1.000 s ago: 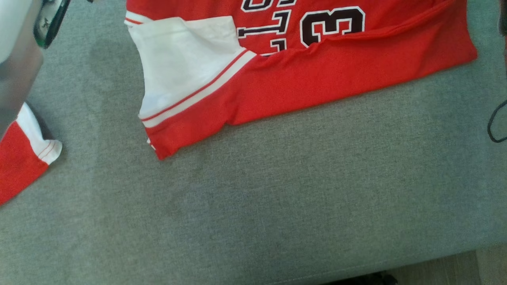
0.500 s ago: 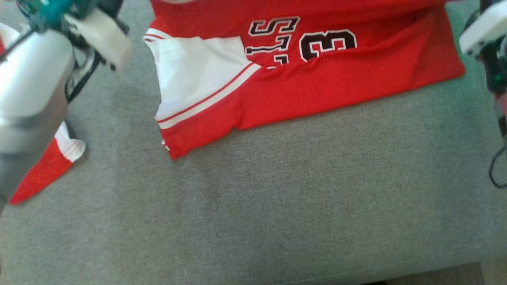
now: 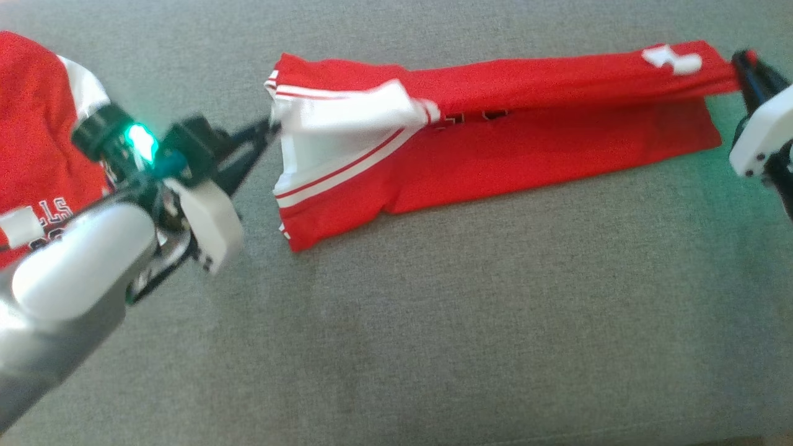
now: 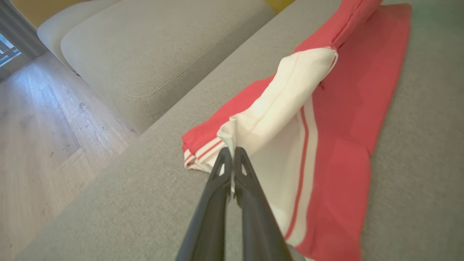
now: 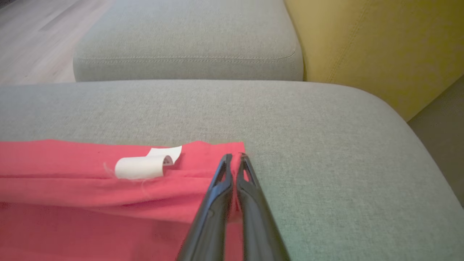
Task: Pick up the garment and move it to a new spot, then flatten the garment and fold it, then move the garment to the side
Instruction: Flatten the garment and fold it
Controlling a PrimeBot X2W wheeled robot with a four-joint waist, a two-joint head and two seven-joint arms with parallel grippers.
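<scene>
The garment (image 3: 526,155) is a red jersey with white sleeve panels and red stripes, lying across a grey cushion (image 3: 464,322). Its far edge is lifted and stretched taut between my two grippers, hanging over the lower layer. My left gripper (image 3: 269,127) is shut on the white sleeve edge, and the left wrist view shows the fingertips (image 4: 232,154) pinching that white fold of the garment (image 4: 337,145). My right gripper (image 3: 740,62) is shut on the red corner at the far right. In the right wrist view this gripper (image 5: 235,157) nips the garment (image 5: 72,203) beside a white label (image 5: 145,165).
More red and white cloth with dark lettering (image 3: 37,142) lies at the left edge, behind my left forearm. A second grey cushion (image 4: 152,47) and wooden floor (image 4: 43,127) lie beyond the left side. Yellow upholstery (image 5: 380,47) rises past the right end.
The head camera has shifted. Both grippers have come into view, shut on the garment's far edge, which is now raised and drawn over the printed number, hiding most of it.
</scene>
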